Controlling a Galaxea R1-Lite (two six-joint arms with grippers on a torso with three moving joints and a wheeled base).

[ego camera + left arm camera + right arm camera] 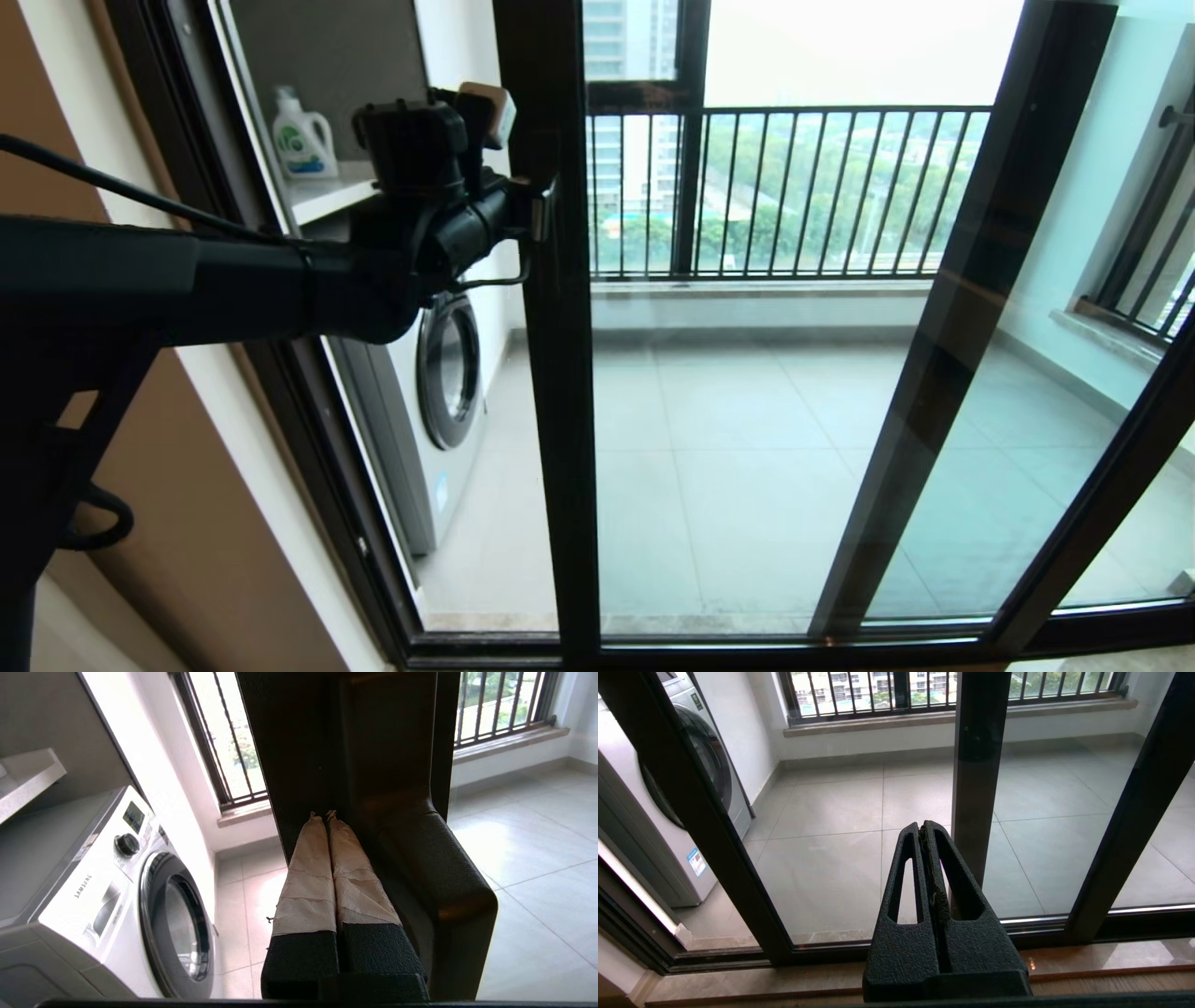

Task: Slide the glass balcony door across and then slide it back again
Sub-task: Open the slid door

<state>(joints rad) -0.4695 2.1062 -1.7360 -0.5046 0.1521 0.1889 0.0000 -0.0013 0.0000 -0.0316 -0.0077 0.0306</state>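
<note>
The glass balcony door [557,392] stands partly slid to the right, with an open gap between its dark upright and the outer frame on the left. My left gripper [528,211] reaches across that gap at chest height. In the left wrist view its taped fingers [308,872] lie shut together, empty, tips [325,815] against the door upright [299,742], right beside the dark latch handle [437,872]. My right gripper [923,828] hangs low in front of the glass, shut and empty, apart from the door [707,835]; the head view does not show it.
Through the gap stands a white washing machine [448,373], with a detergent bottle [303,138] on a shelf above. A second dark upright [943,373] crosses the glass on the right. Beyond are the tiled balcony floor [738,448] and a barred railing [794,191].
</note>
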